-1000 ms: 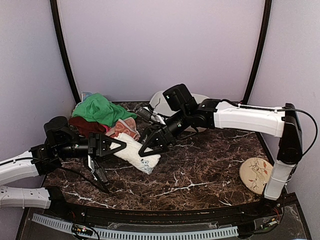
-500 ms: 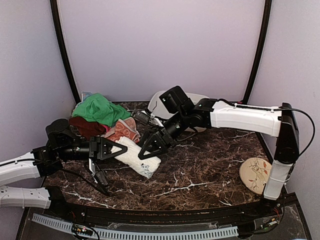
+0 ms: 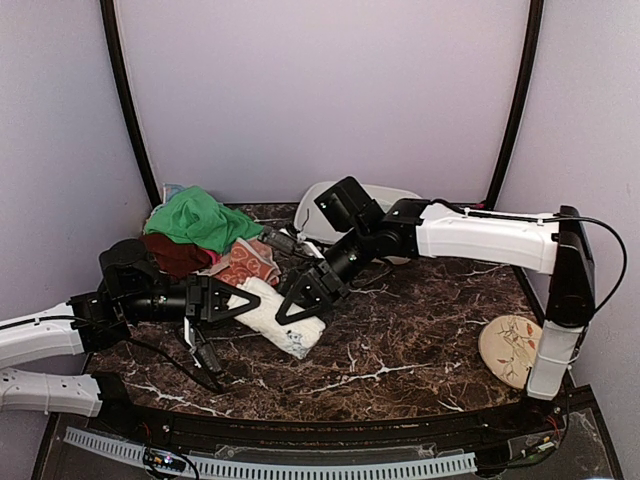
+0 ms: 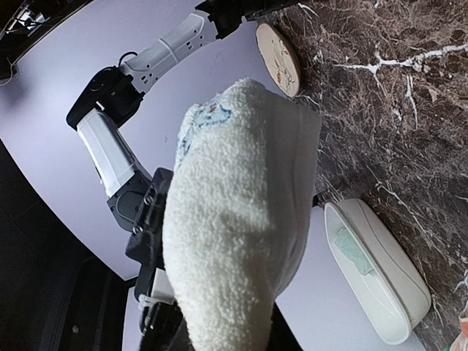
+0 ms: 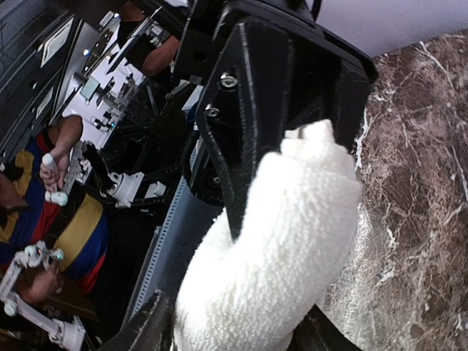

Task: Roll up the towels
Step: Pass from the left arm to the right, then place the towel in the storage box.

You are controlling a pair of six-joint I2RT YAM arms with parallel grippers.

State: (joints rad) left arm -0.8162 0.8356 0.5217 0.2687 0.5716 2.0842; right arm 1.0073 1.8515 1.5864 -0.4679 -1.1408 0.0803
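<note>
The large cream-white towel (image 3: 278, 317) is held as a thick roll in the air above the left middle of the marble table. My left gripper (image 3: 235, 300) is shut on its left end; in the left wrist view the roll (image 4: 241, 219) fills the space between the jaws and hides them. My right gripper (image 3: 300, 299) straddles the roll's middle from behind, and in the right wrist view its fingers (image 5: 156, 323) press the cloth (image 5: 278, 241) on both sides. A bright green towel (image 3: 195, 220) and an orange patterned towel (image 3: 248, 262) lie heaped at the back left.
A dark red cloth (image 3: 170, 250) sits under the green towel. A white basin (image 3: 322, 200) stands at the back behind the right arm, with a pale green cloth (image 4: 355, 250) inside it. A round floral plate (image 3: 512, 348) lies at the right edge.
My right gripper stayed at the roll and its jaws narrowed on it. The left gripper nudged forward with the towel's end, and the roll shifted slightly.
</note>
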